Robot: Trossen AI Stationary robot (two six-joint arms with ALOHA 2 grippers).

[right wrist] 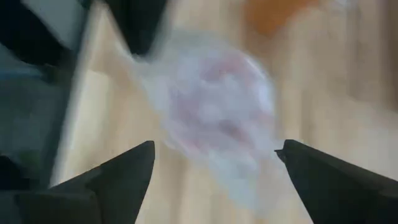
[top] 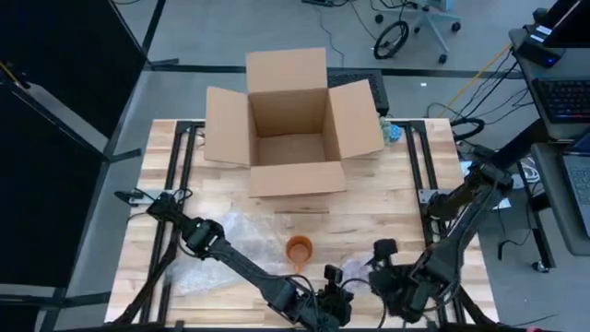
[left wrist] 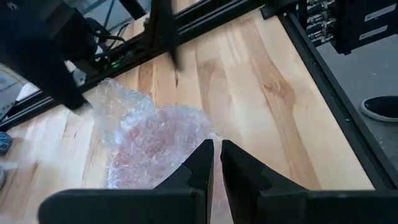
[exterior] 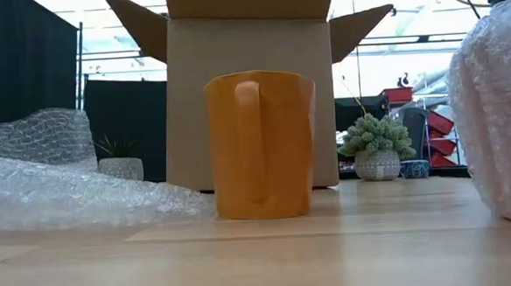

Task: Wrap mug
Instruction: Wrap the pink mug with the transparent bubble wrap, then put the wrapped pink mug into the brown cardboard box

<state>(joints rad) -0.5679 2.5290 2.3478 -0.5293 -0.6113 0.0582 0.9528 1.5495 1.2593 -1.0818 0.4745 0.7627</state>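
The mug (top: pixel 299 248) is seen upright at lower centre, bare boards lying between it and the box (top: pixel 290 122) above, wrap (top: pixel 218 242) left; the left gripper (left wrist: pixel 216 163) is nearly closed, empty; the right gripper (right wrist: pixel 214 163) is spread wide, empty.

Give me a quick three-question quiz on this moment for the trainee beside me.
1. True or false: the orange mug stands upright and unwrapped on the table.
2. Which gripper has its fingers spread wide: A) left gripper B) right gripper?
3. Fill in: the cardboard box has its flaps ____.

Key: 1 true; 2 B; 3 open.
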